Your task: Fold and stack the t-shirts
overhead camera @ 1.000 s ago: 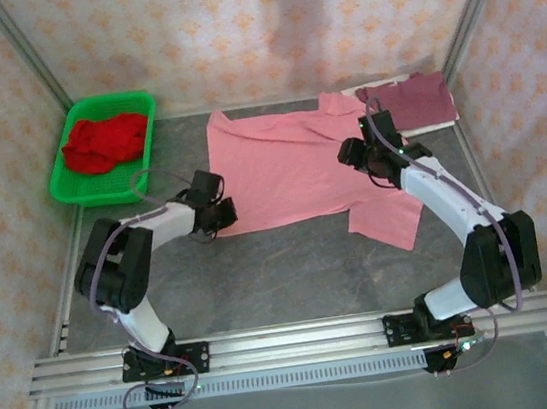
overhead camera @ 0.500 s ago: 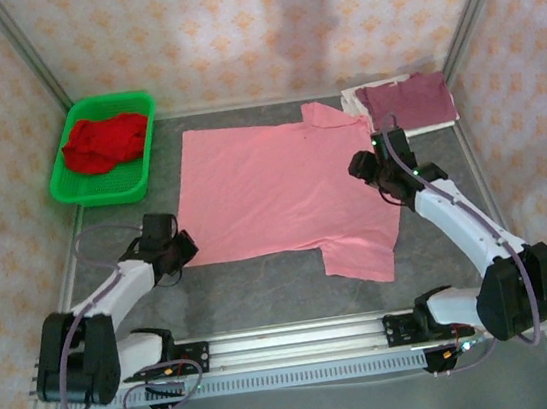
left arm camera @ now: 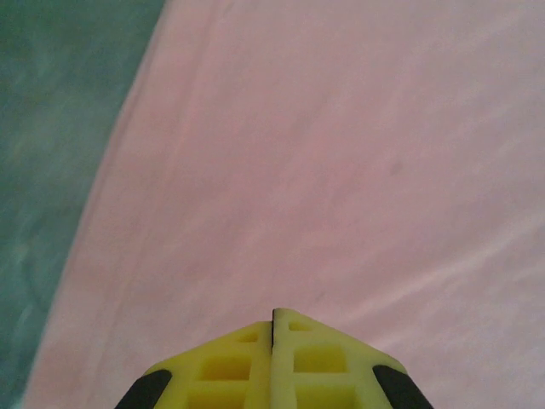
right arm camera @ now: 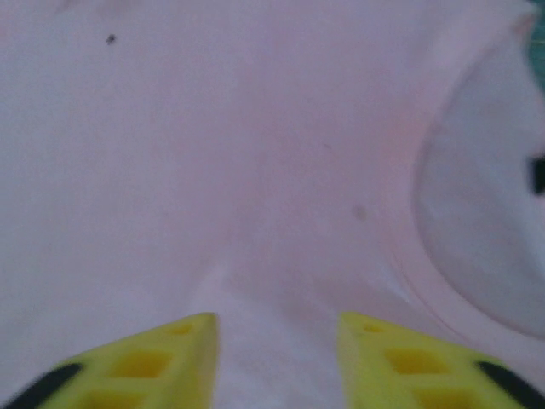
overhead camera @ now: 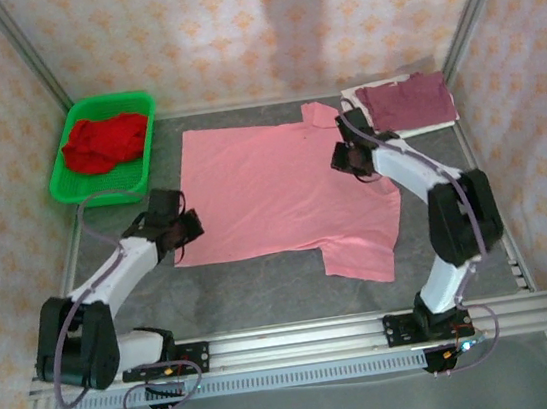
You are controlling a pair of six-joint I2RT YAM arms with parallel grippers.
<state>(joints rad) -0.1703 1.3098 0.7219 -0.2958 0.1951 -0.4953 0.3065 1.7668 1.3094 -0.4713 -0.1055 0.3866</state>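
**Get both pinches sure before folding**

Patterned walls close in a grey desk (overhead camera: 264,286). At back left, a green basket (overhead camera: 67,186) holds a red shirt (overhead camera: 99,142). The left end effector (left arm camera: 272,315) is shut at the left hem of the pink shirt (overhead camera: 272,190), which lies spread mid-desk. The right end effector (right arm camera: 277,319), jaws apart, straddles cloth by the collar. Best to grip both edges firmly and lift them evenly.

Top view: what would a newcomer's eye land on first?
The big pink t-shirt spread flat across the middle of the table, with the left gripper shut at its near-left edge and the right gripper open beside the collar. Next come the green basket at the far left holding a crumpled red shirt, and a folded maroon shirt at the far right.
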